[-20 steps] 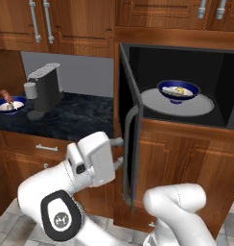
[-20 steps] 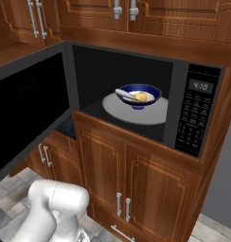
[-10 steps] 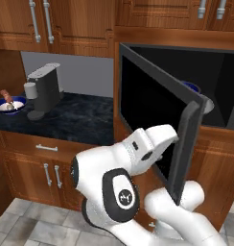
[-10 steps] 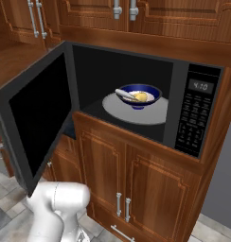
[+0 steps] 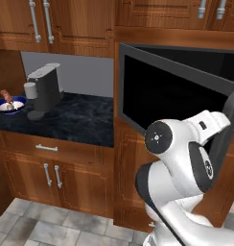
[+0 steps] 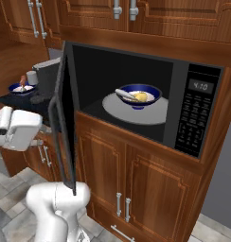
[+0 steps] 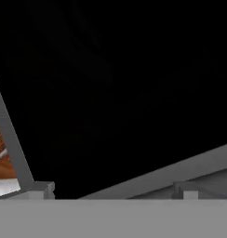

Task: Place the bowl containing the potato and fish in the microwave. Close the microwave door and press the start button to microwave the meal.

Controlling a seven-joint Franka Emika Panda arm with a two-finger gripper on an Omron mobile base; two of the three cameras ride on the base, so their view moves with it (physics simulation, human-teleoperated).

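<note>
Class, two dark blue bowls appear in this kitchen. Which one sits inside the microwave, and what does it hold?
The bowl on the turntable plate inside the microwave; it holds the potato and fish. The other bowl, on the counter, carries a brown skewer.

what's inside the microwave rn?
The blue bowl sits on the grey turntable plate in the microwave cavity, holding the yellow potato and the pale fish. The half-closed microwave door hides most of the cavity in the left base view.
</note>
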